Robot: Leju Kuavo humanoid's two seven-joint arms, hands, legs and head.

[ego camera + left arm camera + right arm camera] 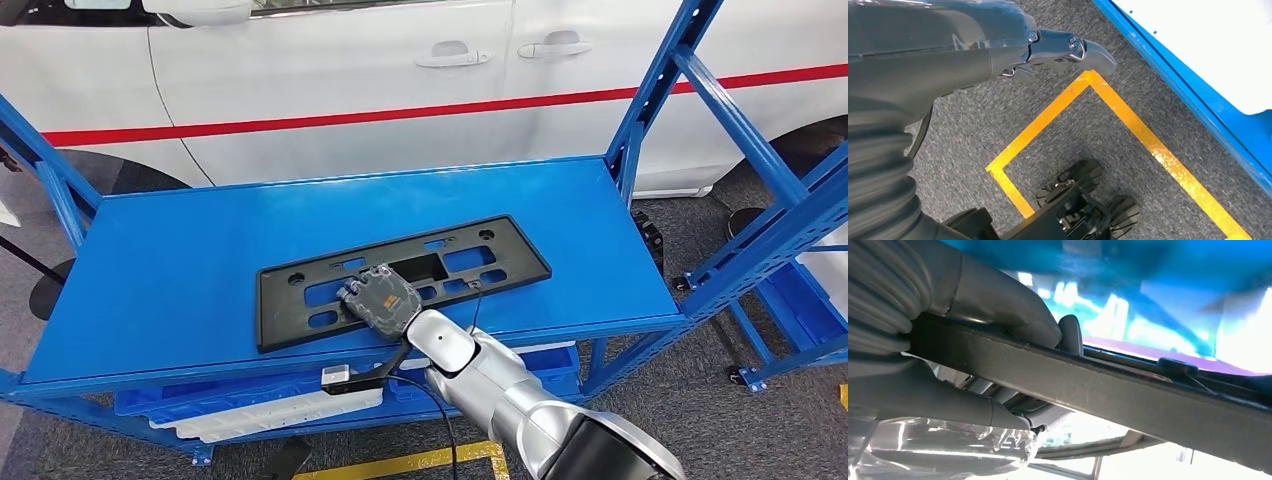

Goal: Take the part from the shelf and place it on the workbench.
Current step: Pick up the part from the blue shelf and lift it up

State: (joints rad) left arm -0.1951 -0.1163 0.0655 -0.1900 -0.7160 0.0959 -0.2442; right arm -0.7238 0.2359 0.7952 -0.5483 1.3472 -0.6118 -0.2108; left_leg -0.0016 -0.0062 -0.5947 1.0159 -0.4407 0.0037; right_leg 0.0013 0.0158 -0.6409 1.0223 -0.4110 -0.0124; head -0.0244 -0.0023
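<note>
My left hand (1058, 52) hung over grey carpet marked with yellow tape (1128, 125), holding nothing, fingers stretched out. The black license plate bracket (400, 275) was held with its near side raised off the blue shelf (180, 270), near its front edge. My right hand (378, 300) gripped the bracket's near rim, thumb (1013, 315) beneath, fingers above. A white car (380, 80) stood behind.

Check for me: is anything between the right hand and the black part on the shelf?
Nothing. In the head view the right hand sits on the black license plate frame; the right wrist view shows its thumb and fingers clasping the frame's near edge.
</note>
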